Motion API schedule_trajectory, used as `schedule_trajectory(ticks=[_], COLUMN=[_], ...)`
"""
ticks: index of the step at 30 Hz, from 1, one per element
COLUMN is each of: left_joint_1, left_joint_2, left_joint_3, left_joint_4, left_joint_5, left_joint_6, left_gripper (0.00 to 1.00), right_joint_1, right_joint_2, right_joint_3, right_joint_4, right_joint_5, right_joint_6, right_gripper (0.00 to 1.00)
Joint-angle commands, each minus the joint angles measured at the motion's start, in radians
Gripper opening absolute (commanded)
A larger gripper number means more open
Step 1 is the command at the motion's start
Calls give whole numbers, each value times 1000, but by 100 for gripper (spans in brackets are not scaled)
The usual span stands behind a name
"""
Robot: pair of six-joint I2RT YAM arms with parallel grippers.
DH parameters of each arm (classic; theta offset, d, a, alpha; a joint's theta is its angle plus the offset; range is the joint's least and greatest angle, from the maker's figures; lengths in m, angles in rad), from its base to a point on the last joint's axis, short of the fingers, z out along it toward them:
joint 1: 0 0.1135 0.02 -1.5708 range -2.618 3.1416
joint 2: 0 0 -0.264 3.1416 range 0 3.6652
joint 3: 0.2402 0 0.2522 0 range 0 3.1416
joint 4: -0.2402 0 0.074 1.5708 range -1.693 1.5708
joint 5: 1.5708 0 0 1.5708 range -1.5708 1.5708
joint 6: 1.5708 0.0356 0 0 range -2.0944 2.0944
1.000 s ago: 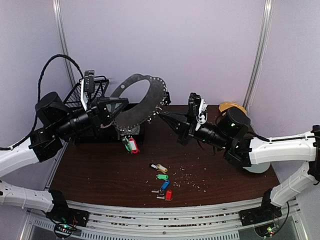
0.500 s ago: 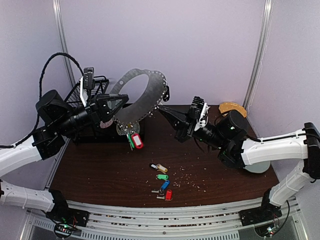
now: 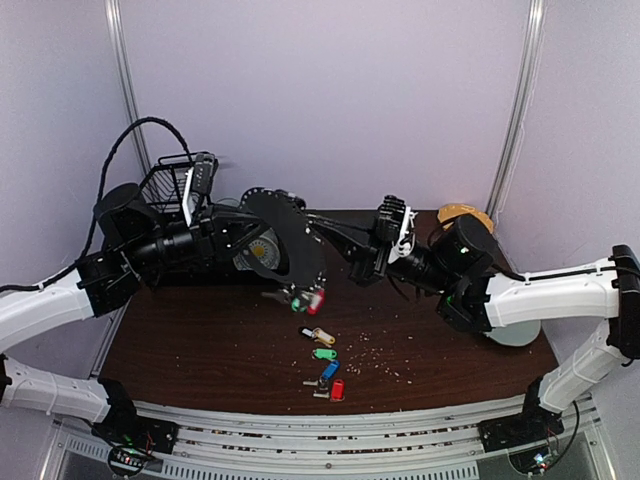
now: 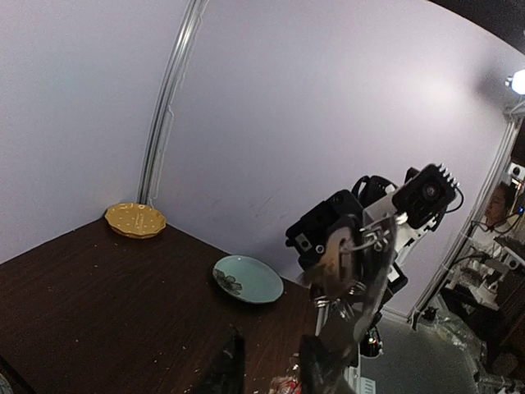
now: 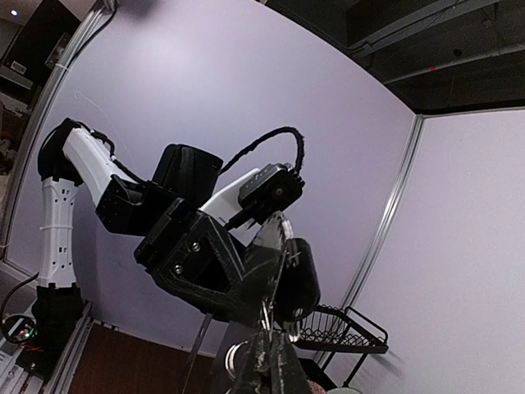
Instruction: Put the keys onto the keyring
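Dark wooden table (image 3: pixel 200 330) fills the middle of the frame. Above it, centre-left, the keyring (image 3: pixel 290 240) hangs tilted, a red-tagged key (image 3: pixel 316 300) blurred below. Left gripper pinches its rim; whether the right gripper grips is unclear.

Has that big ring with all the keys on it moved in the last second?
Yes. The keyring has dropped and tipped toward the tabletop; it stood as high as the wire basket behind it and now hangs lower.
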Motion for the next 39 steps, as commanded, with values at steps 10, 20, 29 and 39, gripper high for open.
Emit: schedule_trajectory(ticks=[10,20,29,39], left_joint_1=[-2,-2,-2,-5], left_joint_2=[-29,-90,-117,-38], left_joint_3=[67,148,131,227], left_joint_4=[-246,-497,-467,-449], left_joint_5=[108,144,119,117], left_joint_6=[285,515,497,479], left_gripper=[55,90,96,62], right_joint_1=[-24,-36,-35,-27], right_joint_2=[-72,-114,-135,-126], right_joint_3=[74,142,113,133], right_joint_4=[-272,-585,-578,-524], right_joint_5=[-190,-403,-329,-337], right_joint_6=[43,131,193,342], right_gripper=[0,0,0,0])
